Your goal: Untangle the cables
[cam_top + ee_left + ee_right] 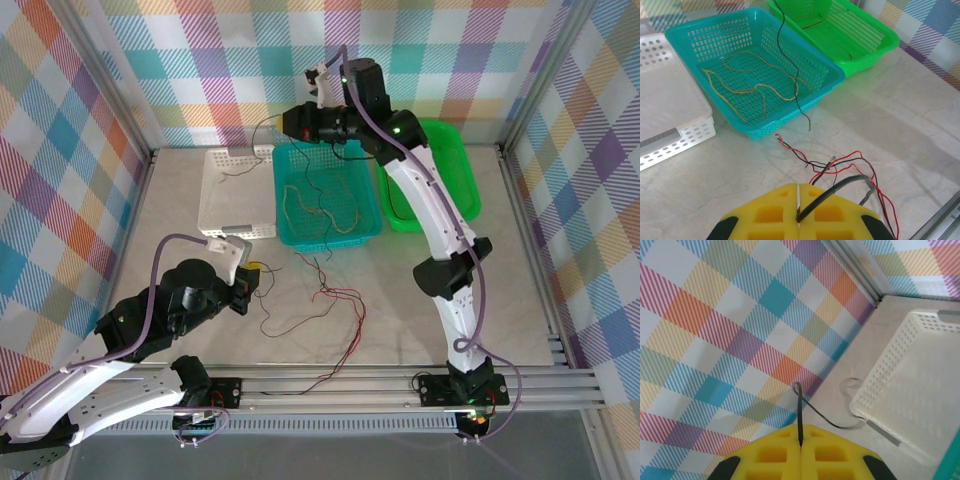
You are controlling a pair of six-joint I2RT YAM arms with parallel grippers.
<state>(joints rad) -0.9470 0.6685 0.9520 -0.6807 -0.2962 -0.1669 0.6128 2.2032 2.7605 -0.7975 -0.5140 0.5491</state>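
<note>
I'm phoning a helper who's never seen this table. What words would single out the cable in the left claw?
Find the left arm, well above the table in front of the white basket. Its yellow-padded claw is shut on one cable. It is dark grey and about as thin as the red and black wires tangled beside it.

**No text, brand, number or sign is legible.** The grey strip (659, 141) on the wall of the white basket (670, 95) shows no characters that can be made out. The teal basket (715, 37) and green basket (862, 27) show plain, unmarked plastic.
</note>
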